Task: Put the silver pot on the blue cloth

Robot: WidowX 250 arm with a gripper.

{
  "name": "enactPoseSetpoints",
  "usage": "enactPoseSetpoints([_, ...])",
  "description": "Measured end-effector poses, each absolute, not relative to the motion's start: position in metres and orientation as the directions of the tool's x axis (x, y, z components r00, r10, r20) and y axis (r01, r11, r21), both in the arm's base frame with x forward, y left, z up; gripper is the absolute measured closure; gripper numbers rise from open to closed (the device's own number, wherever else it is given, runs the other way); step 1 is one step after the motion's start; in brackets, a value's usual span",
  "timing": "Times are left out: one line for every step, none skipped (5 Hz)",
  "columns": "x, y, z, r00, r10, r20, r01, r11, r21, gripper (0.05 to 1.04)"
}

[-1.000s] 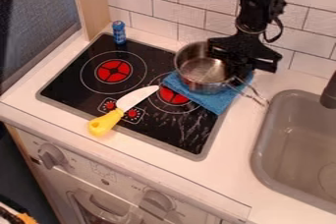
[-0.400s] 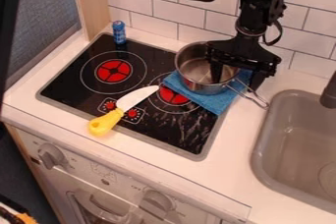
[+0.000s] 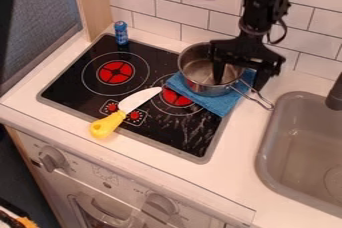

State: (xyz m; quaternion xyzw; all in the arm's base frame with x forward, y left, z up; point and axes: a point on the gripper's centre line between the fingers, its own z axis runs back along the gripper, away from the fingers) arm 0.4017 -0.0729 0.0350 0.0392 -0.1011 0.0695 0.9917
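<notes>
The gripper (image 3: 239, 84) is at the back right of the stove, over the pot's right side. Its fingers stand apart, one down inside the pot and the other outside its right rim, past the cloth's right edge. The silver pot (image 3: 206, 88) sits upright on the blue cloth (image 3: 217, 104), its wire handle pointing to the lower right over the counter. Cloth shows in front of the pot and to its right; the rest is hidden beneath it.
A toy knife with a yellow handle (image 3: 107, 124) lies across the stove's front, its blade tip near the cloth. A small blue can-like object (image 3: 121, 33) stands at the stove's back left corner. The grey sink (image 3: 294, 137) is on the right, with a tiled wall (image 3: 194, 7) behind.
The gripper's fingers have spread apart, and one now shows clearly inside the pot. The pot, cloth and knife look unmoved.
</notes>
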Motion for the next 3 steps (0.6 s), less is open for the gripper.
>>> enactPoseSetpoints([0.398,-0.069,0.063,0.952,0.143,0.271,-0.164,0.985,0.057,0.083])
enactPoseSetpoints([0.39,-0.065,0.093,0.928,0.153,0.339,-0.178,0.983,0.043,0.083])
enactPoseSetpoints([0.378,-0.062,0.12,0.888,0.2,0.415,-0.203,0.978,-0.04,0.083])
